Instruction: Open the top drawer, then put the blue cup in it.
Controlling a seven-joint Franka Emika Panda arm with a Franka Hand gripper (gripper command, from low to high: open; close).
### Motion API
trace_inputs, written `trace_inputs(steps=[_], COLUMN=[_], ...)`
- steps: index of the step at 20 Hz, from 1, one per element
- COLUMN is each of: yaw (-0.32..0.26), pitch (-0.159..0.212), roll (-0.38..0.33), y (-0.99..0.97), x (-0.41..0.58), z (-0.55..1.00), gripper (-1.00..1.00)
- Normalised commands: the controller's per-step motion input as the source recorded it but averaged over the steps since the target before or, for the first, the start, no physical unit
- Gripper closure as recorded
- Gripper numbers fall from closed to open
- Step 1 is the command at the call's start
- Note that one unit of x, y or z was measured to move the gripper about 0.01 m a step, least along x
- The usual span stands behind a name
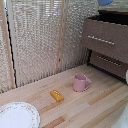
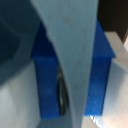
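Gripper fingers fill the wrist view: the blue cup's pale wall sweeps down the middle of the picture, pressed between the fingers, whose dark blue shows on both sides of it. A dark curved edge, perhaps the cup's rim or handle, runs beside the wall; the blur keeps me from saying which. The fingers appear clenched on the cup, one of them inside its wall.

In the exterior view only a sliver of the blue cup [image 1: 105,2] shows, at the picture's upper edge, directly above the cabinet [image 1: 120,50]. Only white parts of the arm show, at that picture's right edge. The top drawer [image 1: 102,37] is pulled out from the cabinet, its dark interior visible behind the front, and its silver bar handle [image 1: 101,40] runs across the front. The lower drawer [image 1: 107,62] sits closed beneath it.

On the wooden table [image 1: 90,105], in front of the cabinet, stands a pink mug [image 1: 80,83]. A small yellow block [image 1: 57,95] lies beyond the mug from the cabinet, and a patterned plate [image 1: 17,116] lies farther still.
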Motion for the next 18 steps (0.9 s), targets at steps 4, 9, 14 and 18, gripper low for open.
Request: trace_inputs(steps=[4,9,14,18], yaw=[-0.05,0.015,0.005,0.0], pitch=[-0.107,-0.081,0.06,0.016], roll=[0.092,0.087,0.14,0.253], y=[-0.85,-0.34,0.05,0.17], x=[-0.312,-0.076,0.0,0.029], z=[-0.32,-0.13,0.14,0.37], gripper=[1.0,-1.0,-1.0,-1.0])
